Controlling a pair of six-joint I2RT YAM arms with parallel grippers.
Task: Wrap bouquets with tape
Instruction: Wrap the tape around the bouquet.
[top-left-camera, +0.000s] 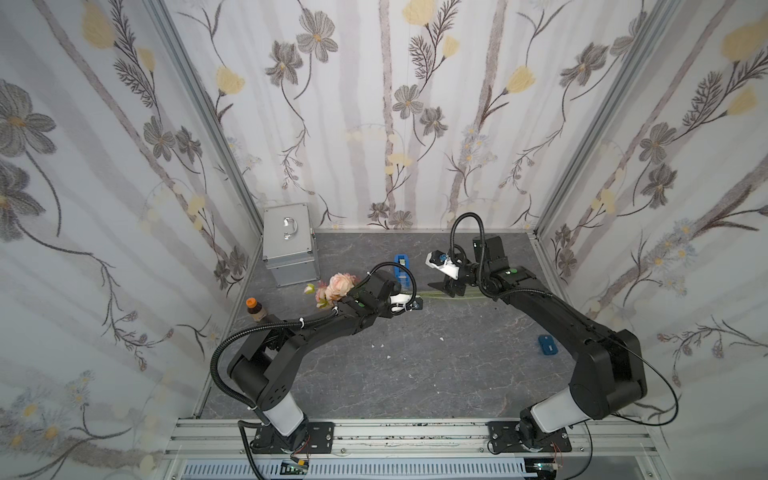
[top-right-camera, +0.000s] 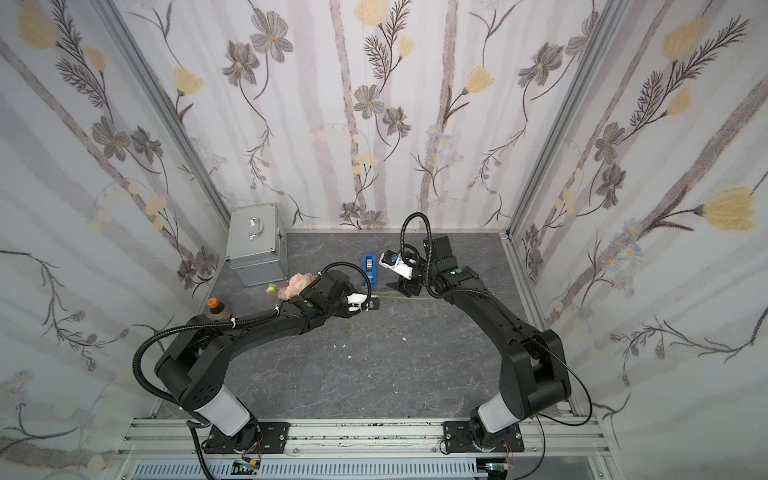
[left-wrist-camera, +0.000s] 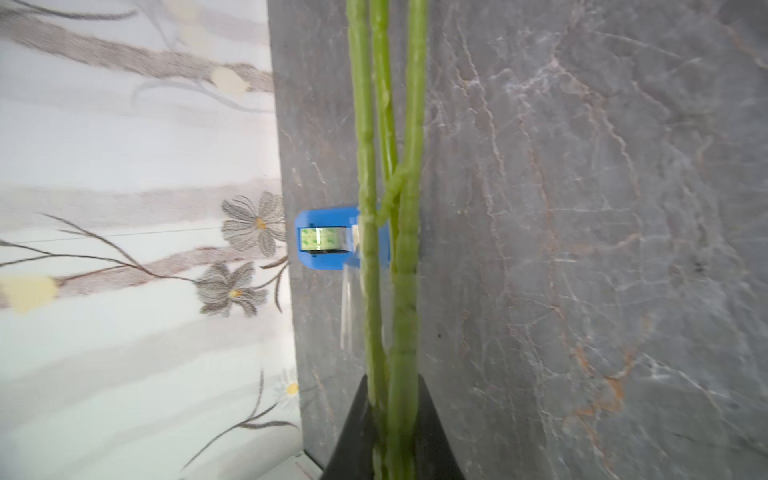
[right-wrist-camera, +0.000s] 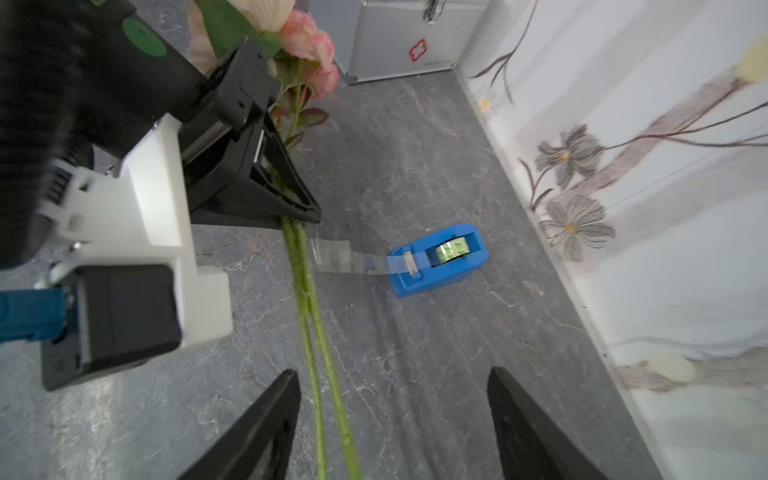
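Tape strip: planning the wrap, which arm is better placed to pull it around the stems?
Probably right: right gripper open and empty near the tape strip; left gripper shut on the stems.

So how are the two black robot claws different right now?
The left black gripper is shut on the pink bouquet's thin green stems; the right black gripper stands open, holding nothing. The left sits near the flower heads, the right farther down the stems. Both are black with pointed fingers.
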